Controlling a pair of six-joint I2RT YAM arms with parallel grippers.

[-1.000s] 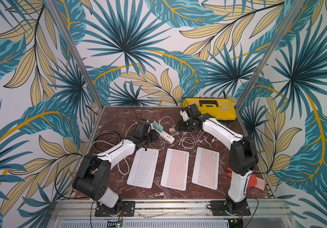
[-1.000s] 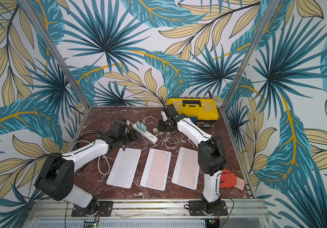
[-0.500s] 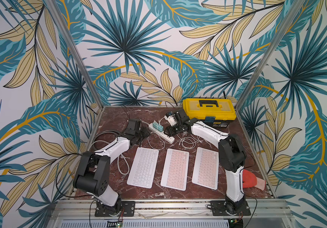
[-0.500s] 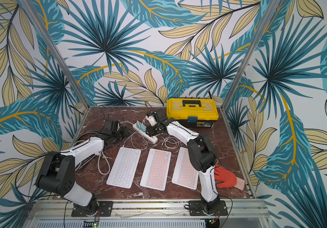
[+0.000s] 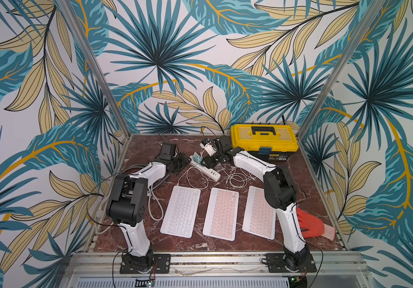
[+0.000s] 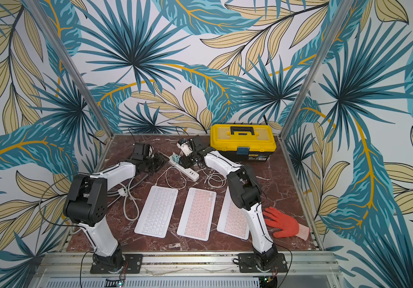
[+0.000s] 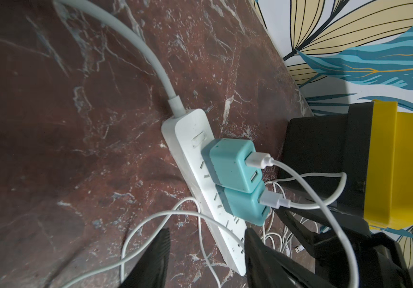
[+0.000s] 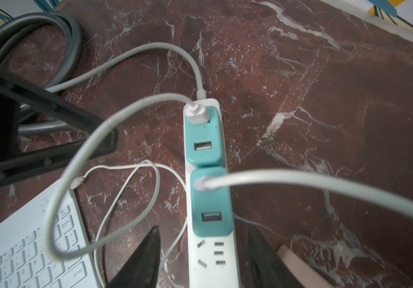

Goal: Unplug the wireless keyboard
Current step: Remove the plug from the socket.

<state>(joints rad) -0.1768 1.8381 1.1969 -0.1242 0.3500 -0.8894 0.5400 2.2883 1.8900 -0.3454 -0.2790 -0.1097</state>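
Note:
Three wireless keyboards lie side by side: a white one point(image 5: 181, 212) and two pink ones point(image 5: 221, 214) point(image 5: 260, 212). A thin white cable point(image 8: 115, 197) ends in a plug at the white keyboard's corner point(image 8: 75, 183). Behind them lies a white power strip point(image 5: 206, 172) with two teal chargers point(image 7: 230, 167) point(image 7: 245, 207), each with a white USB cable plugged in. My left gripper point(image 7: 205, 239) is open, low beside the strip on its left. My right gripper point(image 8: 203, 239) is open, its fingers either side of the strip just below the nearer charger point(image 8: 211, 212).
A yellow toolbox point(image 5: 264, 139) stands at the back right, close behind my right wrist. A red glove point(image 5: 310, 223) lies front right. Thick grey cables point(image 5: 155, 197) loop along the left side. Loose white cable coils point(image 5: 237, 177) lie behind the pink keyboards.
My right gripper has swung left from the toolbox front to over the power strip. My left arm has turned toward the back left, beside the strip. Both jaws stand slightly wider.

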